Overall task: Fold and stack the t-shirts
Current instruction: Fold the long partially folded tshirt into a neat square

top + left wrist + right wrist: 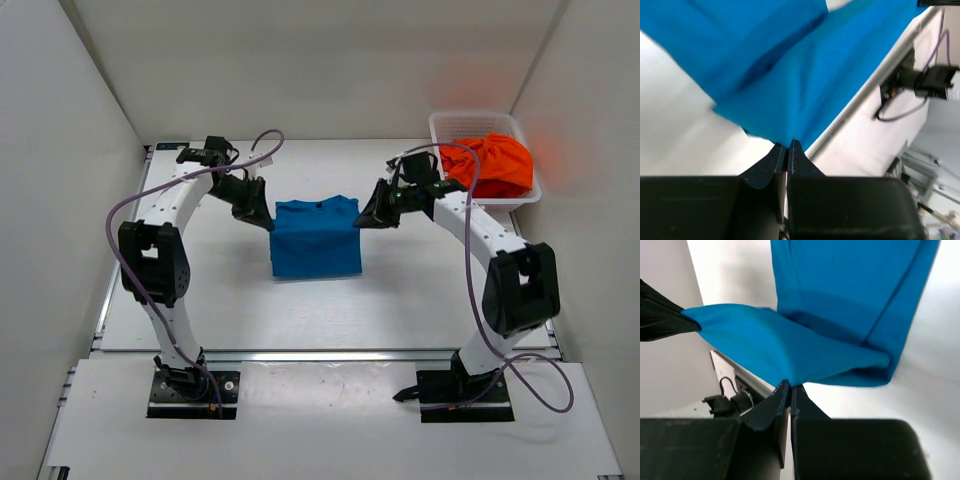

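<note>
Right now you have the blue t-shirt (315, 240) lying near the middle of the surface (400, 300), between the two arms, with its near edge lifted off the white top. Your left fingers (262, 213) are closed tight on the near-left corner of the cloth, and your right fingers (370, 217) are pinched shut on the near-right corner. In both wrist views the fabric runs straight into the meeting tips, with no gap showing. Holding both corners at once keeps that edge taut and level, which I judge is what you want for carrying it over as a fold rather than letting it sag in the middle. The shirt is soft, matte knit, bright blue. It already reads as a rough rectangle from above, with doubled layers and a rounded fold visible in the right wrist view, so the fold looks partly made. It will drape and crease wherever tension drops. The orange t-shirt (490, 165) sits crumpled in a loose heap inside the white lattice basket (470, 118) at the far right corner, well apart from the work, waiting its turn. No red shirt shows in any view.
</note>
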You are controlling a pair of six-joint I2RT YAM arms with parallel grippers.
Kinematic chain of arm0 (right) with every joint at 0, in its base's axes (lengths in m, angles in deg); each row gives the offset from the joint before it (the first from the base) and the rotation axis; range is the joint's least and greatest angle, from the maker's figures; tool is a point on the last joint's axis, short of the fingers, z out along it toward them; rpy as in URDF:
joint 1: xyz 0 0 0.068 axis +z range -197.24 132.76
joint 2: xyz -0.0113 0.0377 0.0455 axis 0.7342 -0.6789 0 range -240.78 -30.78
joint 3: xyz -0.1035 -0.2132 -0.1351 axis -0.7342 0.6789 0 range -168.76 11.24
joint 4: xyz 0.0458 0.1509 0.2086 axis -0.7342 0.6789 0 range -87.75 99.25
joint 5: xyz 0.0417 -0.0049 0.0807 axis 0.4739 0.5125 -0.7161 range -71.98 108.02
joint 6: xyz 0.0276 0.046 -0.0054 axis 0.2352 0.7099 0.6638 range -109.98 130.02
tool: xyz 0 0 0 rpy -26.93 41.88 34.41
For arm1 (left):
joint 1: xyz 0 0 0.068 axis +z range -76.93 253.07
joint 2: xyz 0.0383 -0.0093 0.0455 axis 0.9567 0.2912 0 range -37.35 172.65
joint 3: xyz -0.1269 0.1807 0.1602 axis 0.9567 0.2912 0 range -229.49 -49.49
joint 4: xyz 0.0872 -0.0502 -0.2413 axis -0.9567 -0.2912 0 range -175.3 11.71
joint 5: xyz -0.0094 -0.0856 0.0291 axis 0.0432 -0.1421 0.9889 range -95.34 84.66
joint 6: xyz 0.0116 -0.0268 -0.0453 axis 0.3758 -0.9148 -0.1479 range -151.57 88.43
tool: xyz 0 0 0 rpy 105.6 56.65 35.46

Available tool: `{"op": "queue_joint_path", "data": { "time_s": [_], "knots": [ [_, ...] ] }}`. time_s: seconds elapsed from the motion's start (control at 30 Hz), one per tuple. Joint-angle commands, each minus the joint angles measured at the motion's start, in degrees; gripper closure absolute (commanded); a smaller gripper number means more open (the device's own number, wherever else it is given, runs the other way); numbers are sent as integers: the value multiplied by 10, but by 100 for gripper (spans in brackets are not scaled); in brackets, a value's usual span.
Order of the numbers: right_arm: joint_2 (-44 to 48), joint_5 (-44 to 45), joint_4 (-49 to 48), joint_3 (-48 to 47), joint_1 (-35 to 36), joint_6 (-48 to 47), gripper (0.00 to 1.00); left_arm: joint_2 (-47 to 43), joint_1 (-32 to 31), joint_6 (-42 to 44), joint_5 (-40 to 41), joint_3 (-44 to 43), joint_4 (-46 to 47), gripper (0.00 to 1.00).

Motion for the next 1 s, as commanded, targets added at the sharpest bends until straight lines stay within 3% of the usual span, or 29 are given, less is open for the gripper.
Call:
{"op": "queue_joint_path", "data": {
  "time_s": [0.0,0.23,0.57,0.87,0.97],
  "knots": [
    [-53,-16,-2,-76,-10,-44,100,19,1,-23,-2,-63,35,90],
    [-151,-23,41,-186,-37,-52,100,102,11,-45,4,-144,61,89],
    [-259,-48,33,-255,-60,-54,100,189,24,-79,12,-178,95,89],
    [-380,-66,52,-399,-72,-44,100,226,40,-107,27,-205,118,88],
    [-414,-68,68,-436,-73,-48,91,241,41,-116,36,-212,121,85]
  ]
}}
